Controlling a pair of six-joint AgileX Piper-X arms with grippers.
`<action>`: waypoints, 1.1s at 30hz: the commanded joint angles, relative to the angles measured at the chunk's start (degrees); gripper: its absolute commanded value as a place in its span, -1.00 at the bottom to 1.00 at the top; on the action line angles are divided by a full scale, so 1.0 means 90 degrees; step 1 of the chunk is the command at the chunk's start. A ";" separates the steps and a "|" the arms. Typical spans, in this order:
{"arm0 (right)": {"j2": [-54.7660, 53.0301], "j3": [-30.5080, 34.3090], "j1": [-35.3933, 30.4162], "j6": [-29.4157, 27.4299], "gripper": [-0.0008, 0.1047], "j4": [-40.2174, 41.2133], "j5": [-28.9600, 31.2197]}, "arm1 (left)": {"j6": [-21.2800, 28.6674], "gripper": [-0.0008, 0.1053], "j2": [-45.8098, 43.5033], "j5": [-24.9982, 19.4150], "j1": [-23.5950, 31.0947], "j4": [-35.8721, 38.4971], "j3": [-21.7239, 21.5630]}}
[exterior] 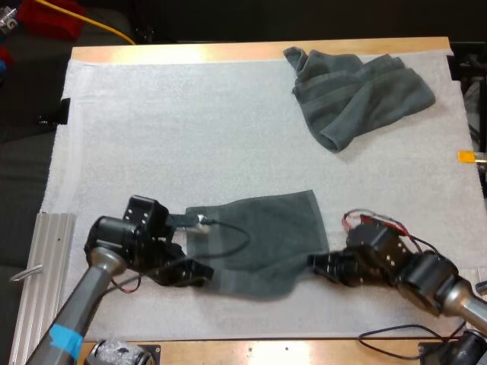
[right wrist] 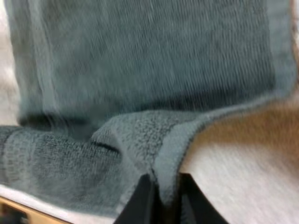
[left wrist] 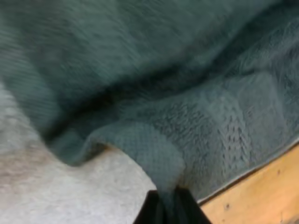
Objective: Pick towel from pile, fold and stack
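One towel (exterior: 266, 243) pinched, L end effector (exterior: 202, 273), R end effector (exterior: 313, 263)

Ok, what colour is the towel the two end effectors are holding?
The towel is plain dark grey-green; the right wrist view shows it best.

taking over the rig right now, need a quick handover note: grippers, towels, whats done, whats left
Left gripper: shut on the front towel, at its near left corner.
Right gripper: shut on the front towel, at its near right corner.
The front towel lies mostly spread on the near middle of the white mat, with its near edge lifted and sagging between the two grippers.
The crumpled towel sits at the mat's far right, away from both grippers.
Done: one towel is picked and laid out, and both near corners are gripped.
Left: fold the front towel and set it down, then probably pick, fold and stack the crumpled towel.
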 commanded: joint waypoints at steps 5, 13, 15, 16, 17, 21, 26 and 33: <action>0.0473 -0.0049 -0.0586 0.0186 -0.96 -0.0926 -0.0658 | 0.0069 -0.98 0.0373 0.0453 0.0515 -0.0327 -0.0067; 0.1140 -0.0049 -0.1060 0.0374 -0.96 -0.1697 -0.0875 | -0.0148 -0.98 0.0869 0.0587 0.0983 -0.0933 -0.0106; 0.1252 -0.0049 -0.1124 0.0374 -0.96 -0.1812 -0.0877 | -0.0211 -0.98 0.0878 0.0587 0.1108 -0.1103 -0.0106; 0.1323 -0.0049 -0.1174 0.0374 -0.96 -0.1897 -0.0887 | -0.0262 -0.98 0.0877 0.0600 0.1188 -0.1229 -0.0106; 0.1385 -0.0049 -0.1215 0.0374 -0.96 -0.1960 -0.0915 | -0.0279 -0.98 0.0877 0.0618 0.1235 -0.1304 -0.0106; 0.1663 -0.0131 -0.1405 0.0374 -0.96 -0.2146 -0.1044 | -0.0423 -0.98 0.0877 0.0677 0.1334 -0.1729 -0.0106; 0.1994 -0.0488 -0.1521 0.0356 -0.96 -0.2159 -0.1059 | -0.0442 -0.98 0.0963 0.0675 0.1333 -0.1917 -0.0106; 0.2526 -0.0890 -0.1526 0.0356 -0.96 -0.2159 -0.1059 | -0.0491 -0.98 0.1432 0.0623 0.1333 -0.1926 -0.0106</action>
